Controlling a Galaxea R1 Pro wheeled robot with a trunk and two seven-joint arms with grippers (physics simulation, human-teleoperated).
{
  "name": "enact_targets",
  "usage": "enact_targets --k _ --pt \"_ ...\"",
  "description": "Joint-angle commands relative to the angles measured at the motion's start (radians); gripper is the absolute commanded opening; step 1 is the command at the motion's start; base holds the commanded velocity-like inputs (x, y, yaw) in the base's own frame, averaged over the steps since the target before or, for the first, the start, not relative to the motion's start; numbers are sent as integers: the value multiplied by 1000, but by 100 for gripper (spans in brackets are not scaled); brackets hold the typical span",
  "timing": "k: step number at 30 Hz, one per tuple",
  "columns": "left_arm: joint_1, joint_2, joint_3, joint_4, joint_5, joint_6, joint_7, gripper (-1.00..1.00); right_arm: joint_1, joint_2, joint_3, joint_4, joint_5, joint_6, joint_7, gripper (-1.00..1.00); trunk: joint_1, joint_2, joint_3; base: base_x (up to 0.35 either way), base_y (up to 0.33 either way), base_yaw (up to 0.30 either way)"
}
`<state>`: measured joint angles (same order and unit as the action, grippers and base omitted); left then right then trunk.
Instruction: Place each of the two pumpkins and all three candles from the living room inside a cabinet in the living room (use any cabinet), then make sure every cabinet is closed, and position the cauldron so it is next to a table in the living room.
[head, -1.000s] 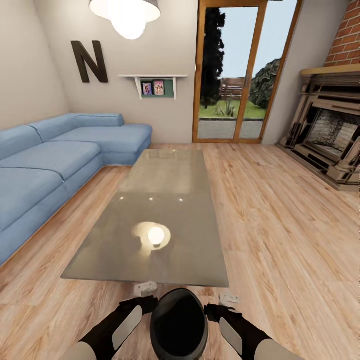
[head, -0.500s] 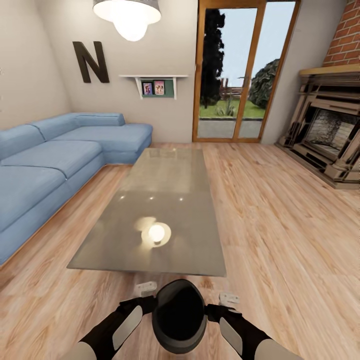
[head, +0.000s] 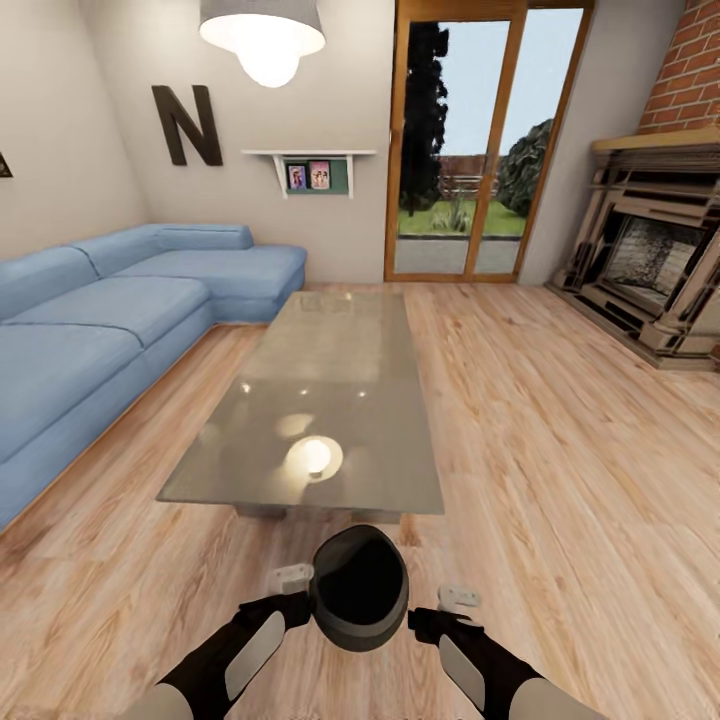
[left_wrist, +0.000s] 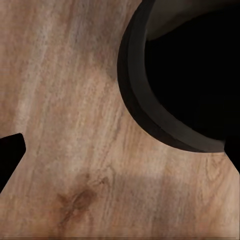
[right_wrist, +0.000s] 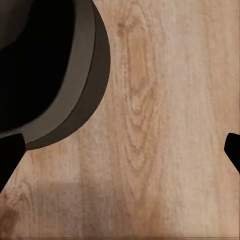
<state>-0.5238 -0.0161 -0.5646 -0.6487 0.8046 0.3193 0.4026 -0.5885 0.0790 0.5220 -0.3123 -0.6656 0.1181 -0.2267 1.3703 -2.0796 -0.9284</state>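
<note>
On my far left runs the blue sofa along the wall. My left claw hangs low over the wooden floor, and my left wrist view shows its two dark fingertips set wide apart, spread with bare floorboards between them. The pot lies just beside that claw, toward my middle; its rim nearly reaches one fingertip, though I cannot tell whether they touch. The dark round pot sits between my two arms, mouth facing up toward me, near the front edge of the glossy grey surface but apart from it, with a strip of floor between. My right claw is a little further from the pot than the left one. In my right wrist view its fingertips also stand spread wide, gripping nothing, the pot's rim close to one of them. Further right stands the fireplace below a brick wall.
</note>
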Motion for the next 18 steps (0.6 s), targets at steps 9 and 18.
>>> enact_targets --k 9,18 --pt "0 3 -3 -58 9 2 14 100 -1 -3 8 -2 -6 5 -7 100 0 0 -1 -15 0 0" --pt "1 -2 21 -45 18 5 19 100 -1 -6 7 -3 -6 9 -6 100 -23 42 18 0 0 0"
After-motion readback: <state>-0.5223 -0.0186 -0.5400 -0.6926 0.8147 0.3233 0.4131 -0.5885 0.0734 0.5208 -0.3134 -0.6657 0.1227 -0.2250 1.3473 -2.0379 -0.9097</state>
